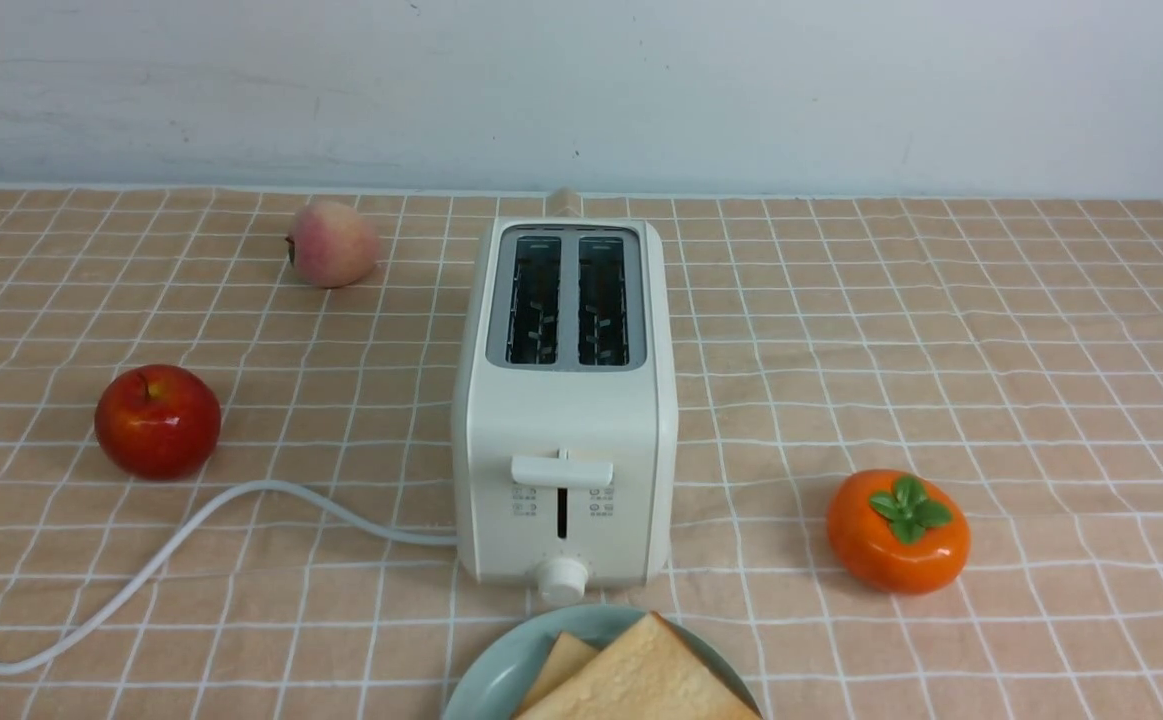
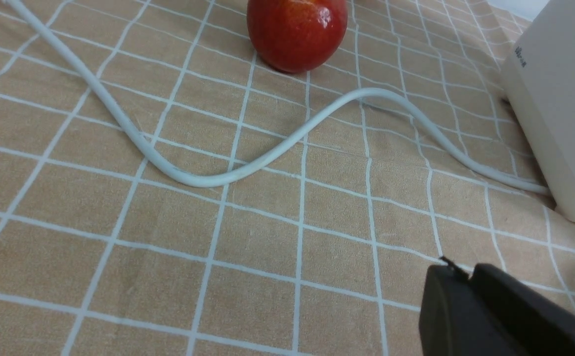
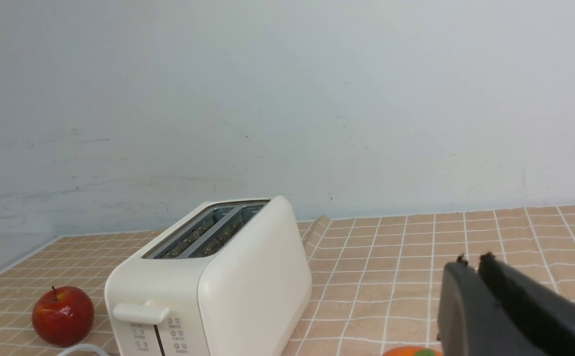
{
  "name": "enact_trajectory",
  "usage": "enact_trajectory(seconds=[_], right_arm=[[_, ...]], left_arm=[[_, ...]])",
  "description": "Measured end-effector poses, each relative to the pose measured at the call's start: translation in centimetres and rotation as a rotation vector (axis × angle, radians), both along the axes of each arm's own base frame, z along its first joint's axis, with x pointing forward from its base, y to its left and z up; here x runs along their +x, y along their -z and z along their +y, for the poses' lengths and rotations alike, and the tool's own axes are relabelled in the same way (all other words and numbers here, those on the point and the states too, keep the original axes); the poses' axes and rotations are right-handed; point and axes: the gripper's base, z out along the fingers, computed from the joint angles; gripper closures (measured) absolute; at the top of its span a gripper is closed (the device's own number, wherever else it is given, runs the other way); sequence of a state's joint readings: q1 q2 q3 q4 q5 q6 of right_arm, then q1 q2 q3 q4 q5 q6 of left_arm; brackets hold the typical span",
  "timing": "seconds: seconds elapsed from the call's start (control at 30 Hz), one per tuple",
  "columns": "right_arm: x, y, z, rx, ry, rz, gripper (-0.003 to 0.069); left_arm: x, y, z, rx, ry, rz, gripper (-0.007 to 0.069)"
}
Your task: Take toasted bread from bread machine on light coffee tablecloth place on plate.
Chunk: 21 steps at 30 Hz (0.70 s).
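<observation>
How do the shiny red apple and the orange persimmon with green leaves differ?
The shiny red apple has a thin stem; the orange persimmon wears green leaves. The apple stands left of the toaster, the persimmon right. Both are glossy and rest on cloth.

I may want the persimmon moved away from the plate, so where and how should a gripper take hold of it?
Probably by the round sides of the persimmon, jaws astride its middle, coming down from above: it sits upright, leaves up, with bare cloth around it. Its squat, glossy body may slip, so a grip below the leaves looks safest.
</observation>
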State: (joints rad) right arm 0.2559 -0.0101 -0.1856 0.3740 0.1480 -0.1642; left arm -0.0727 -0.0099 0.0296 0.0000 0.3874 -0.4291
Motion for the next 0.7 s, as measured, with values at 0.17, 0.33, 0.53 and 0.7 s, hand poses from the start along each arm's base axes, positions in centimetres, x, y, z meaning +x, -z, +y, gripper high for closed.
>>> enact_trajectory(seconds=[0.17, 0.33, 0.53, 0.7], right_arm=[[0.0, 0.0, 0.0, 0.000, 0.000, 0.000, 0.0619], [0.0, 0.0, 0.0, -0.026, 0.008, -0.006, 0.0617], [0.2, 1.0, -0.5, -0.225, 0.140, 0.055, 0.0608], [0.6, 3.2, -1.0, -0.300, 0.246, 0.199, 0.0604]], left_arm=[[0.0, 0.0, 0.0, 0.000, 0.000, 0.000, 0.0568], [0.0, 0.0, 0.0, 0.000, 0.000, 0.000, 0.0566], [0.0, 0.0, 0.0, 0.000, 0.000, 0.002, 0.0555], [0.0, 0.0, 0.0, 0.000, 0.000, 0.003, 0.0552]])
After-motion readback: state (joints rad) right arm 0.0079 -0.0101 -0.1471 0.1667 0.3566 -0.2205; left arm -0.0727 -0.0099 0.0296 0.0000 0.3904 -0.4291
